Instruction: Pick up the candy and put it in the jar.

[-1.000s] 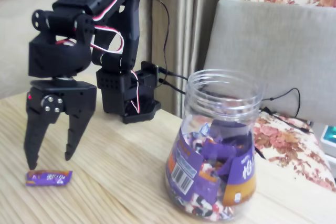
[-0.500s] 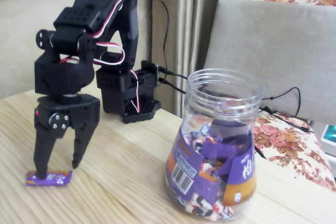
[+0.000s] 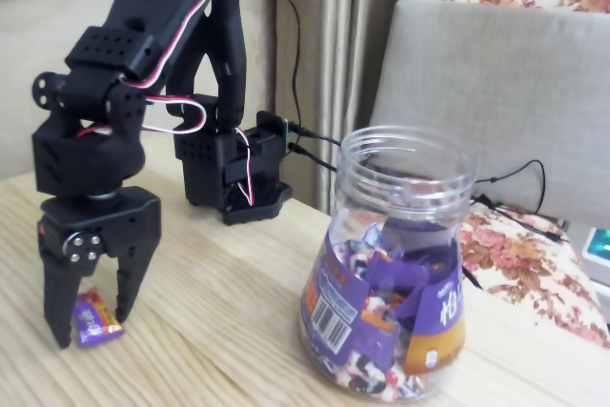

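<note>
We have candy (image 3: 94, 319) between two open fingers of hand (image 3: 86, 323), low on worktop (image 3: 219, 283), so it is not slipping. Candy is lying turned between fingers. Jar (image 3: 393, 274) is standing open, well apart to right, waiting for drop.

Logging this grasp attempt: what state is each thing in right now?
gripper: jaws open around the candy, fingertips at the table
candy: lying turned between the fingers, wrapper intact
jar: upright, lid off, partly filled with wrapped candies
</note>
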You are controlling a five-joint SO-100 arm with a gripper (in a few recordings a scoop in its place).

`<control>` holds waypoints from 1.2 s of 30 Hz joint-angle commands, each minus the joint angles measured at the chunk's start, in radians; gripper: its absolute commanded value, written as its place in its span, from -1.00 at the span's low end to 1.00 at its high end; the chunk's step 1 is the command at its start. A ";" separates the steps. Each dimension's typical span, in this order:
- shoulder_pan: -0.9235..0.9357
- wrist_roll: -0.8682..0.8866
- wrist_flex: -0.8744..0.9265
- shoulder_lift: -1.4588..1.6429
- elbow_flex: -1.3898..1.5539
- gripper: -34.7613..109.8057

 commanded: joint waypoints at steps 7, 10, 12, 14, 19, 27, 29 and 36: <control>0.006 0.029 0.005 0.043 0.006 -0.34; 0.003 0.038 0.005 0.051 0.006 -0.51; -0.002 0.044 0.009 0.060 0.006 -0.52; -0.003 0.052 0.015 0.077 0.006 -0.52; -0.005 0.092 0.058 0.158 0.002 -0.52; -0.074 0.098 0.276 0.344 -0.167 -0.52; -0.127 0.094 0.333 0.365 -0.235 -0.52; -0.342 0.120 0.520 0.413 -0.509 -0.52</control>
